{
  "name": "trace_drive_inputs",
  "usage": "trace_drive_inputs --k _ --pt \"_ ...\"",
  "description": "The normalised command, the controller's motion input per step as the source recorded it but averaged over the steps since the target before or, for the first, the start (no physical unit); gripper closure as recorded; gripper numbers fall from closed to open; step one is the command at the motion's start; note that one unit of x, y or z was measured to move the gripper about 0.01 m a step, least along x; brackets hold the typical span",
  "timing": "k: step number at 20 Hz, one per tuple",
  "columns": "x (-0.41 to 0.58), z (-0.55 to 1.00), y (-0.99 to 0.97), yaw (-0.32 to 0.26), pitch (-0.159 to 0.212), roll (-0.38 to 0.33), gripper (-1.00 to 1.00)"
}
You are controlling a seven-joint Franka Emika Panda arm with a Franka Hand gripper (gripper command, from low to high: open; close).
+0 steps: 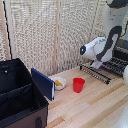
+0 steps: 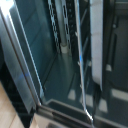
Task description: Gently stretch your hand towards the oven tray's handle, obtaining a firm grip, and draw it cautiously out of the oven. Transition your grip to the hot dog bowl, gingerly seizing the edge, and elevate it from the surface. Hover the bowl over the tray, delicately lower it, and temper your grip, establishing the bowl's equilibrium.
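Observation:
At the exterior view's right edge stands the dark oven [image 1: 122, 50], its lower flap [image 1: 96, 73] folded down onto the wooden table. The wire-rack oven tray [image 1: 116, 65] lies flat at the oven's mouth. My gripper [image 1: 98, 63] hangs just in front of the tray, above the flap; its fingers are too small to read. The blurred wrist view shows the oven's dark inside [image 2: 55, 60] and thin rack wires [image 2: 64, 25], with no fingers clearly seen. The hot dog bowl [image 1: 59, 83], white with yellow food, sits on the table well away from the arm.
A red cup [image 1: 78, 84] stands beside the bowl, toward the oven. A big black fabric crate [image 1: 17, 95] with a blue panel [image 1: 43, 83] fills the exterior view's left. A pale slatted screen [image 1: 50, 30] stands behind.

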Motion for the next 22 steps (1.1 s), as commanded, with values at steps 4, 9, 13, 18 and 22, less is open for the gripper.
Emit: trace_drive_inputs --k 4,9,13,18,22 --pt "0.103 0.08 -0.43 0.063 0.087 0.087 -1.0" --pt "0.063 0.0 -0.22 0.032 0.055 0.073 1.0" --pt "0.011 -0.01 -0.19 0.034 0.022 0.042 1.0" --pt "0.0 -0.05 -0.19 0.198 0.03 0.016 1.0" --pt "0.0 -0.04 -0.12 0.198 0.024 0.0 1.0"
